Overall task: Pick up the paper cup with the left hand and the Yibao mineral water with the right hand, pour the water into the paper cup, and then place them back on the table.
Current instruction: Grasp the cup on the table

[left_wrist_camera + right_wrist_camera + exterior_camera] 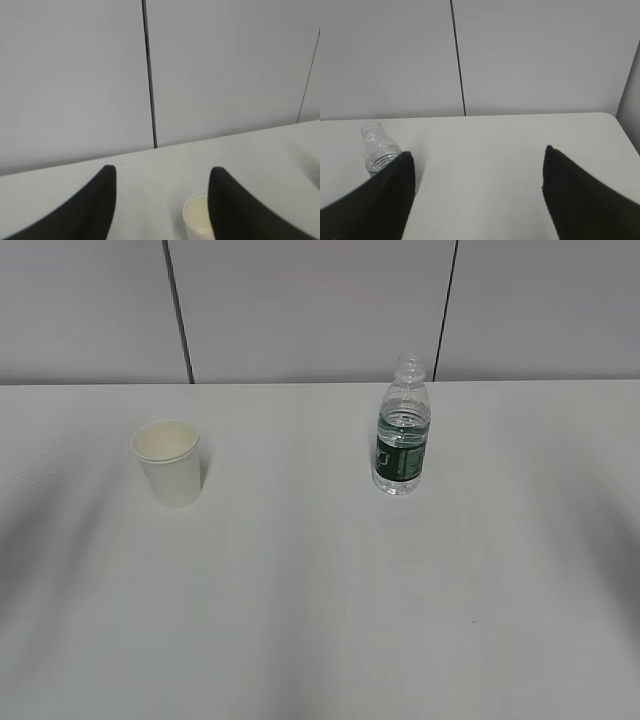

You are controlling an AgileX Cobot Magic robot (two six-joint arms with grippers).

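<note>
The cream-white paper cup (168, 462) stands upright on the white table (320, 590) at left. The uncapped Yibao mineral water bottle (402, 430) with its dark green label stands upright right of centre. Neither arm shows in the exterior view. In the left wrist view my left gripper (161, 172) is open and empty; the cup (196, 215) sits just inside the right finger, partly hidden by it. In the right wrist view my right gripper (477, 152) is open and empty; the bottle (379, 154) stands beyond and left of the left finger, its lower part hidden.
A grey panelled wall (320, 310) with dark vertical seams runs along the table's far edge. The table's right edge (625, 132) shows in the right wrist view.
</note>
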